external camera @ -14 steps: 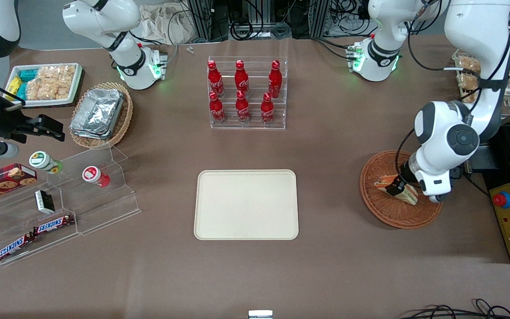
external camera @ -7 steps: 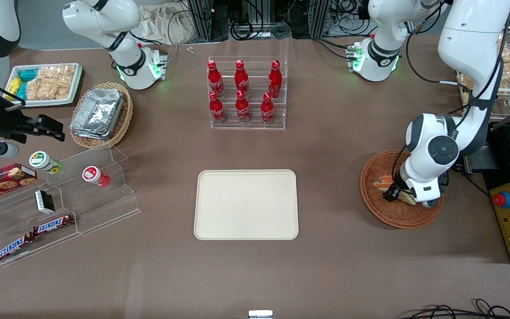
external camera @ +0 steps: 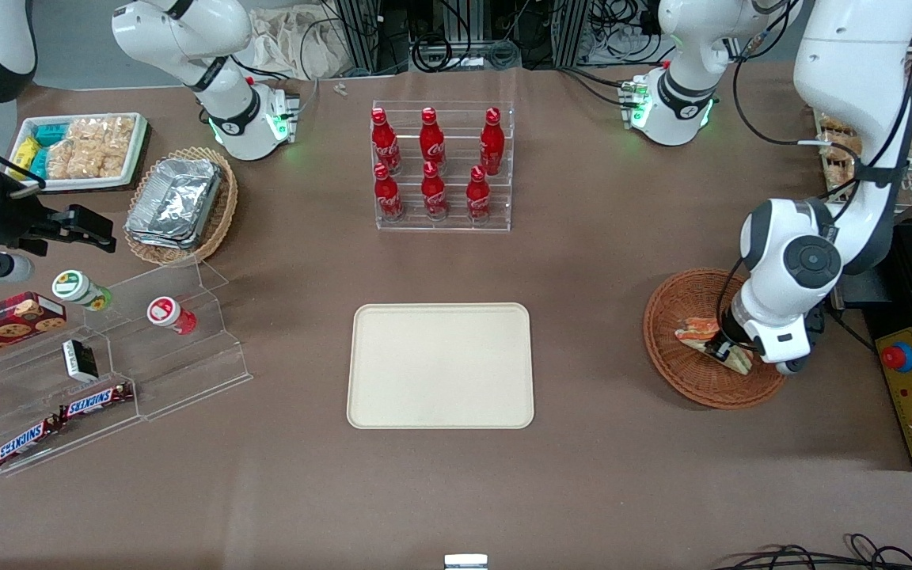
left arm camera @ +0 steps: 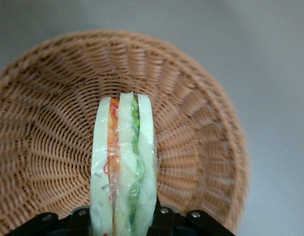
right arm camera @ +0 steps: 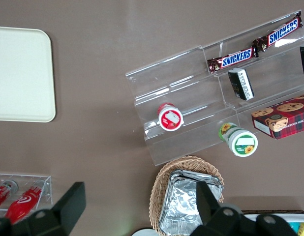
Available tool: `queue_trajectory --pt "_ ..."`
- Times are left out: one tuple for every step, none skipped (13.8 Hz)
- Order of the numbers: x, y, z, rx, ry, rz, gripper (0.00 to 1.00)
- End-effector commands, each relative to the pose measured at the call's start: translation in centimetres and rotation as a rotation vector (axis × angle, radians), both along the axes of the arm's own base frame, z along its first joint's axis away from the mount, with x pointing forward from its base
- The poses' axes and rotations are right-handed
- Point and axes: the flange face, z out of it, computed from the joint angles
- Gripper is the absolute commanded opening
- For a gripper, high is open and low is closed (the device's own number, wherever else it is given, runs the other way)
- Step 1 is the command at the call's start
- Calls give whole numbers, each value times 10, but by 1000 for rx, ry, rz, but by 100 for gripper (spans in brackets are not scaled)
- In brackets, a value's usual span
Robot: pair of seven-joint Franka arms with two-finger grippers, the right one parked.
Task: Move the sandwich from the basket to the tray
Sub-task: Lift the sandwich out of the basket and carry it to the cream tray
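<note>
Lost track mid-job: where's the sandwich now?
The sandwich is over the basket, gripped by the end effector, toward the working arm's end of the table.

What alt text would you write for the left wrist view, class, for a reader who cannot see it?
The pincer grips a wrapped triangular sandwich, white bread with orange and green filling, over a round reddish-brown wicker basket on a brown table.

Brown table (external camera: 622, 261) carries tray (external camera: 440, 366), basket (external camera: 682, 372), bottle rack (external camera: 442, 166).
</note>
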Motion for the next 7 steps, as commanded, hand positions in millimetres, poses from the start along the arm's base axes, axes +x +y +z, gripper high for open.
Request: queue_trajectory --pt "0 -51 73 18 -1 -60 0" --pt "1 -78 89 15 13 -98 0" --pt "2 -106 103 9 25 -133 0" --pt "1 -133 111 -2 30 -163 0" --pt "-4 -162 117 -13 40 -211 0" --pt "-13 -185 118 -17 47 -270 0" --pt "-22 -211 117 -24 42 -323 0"
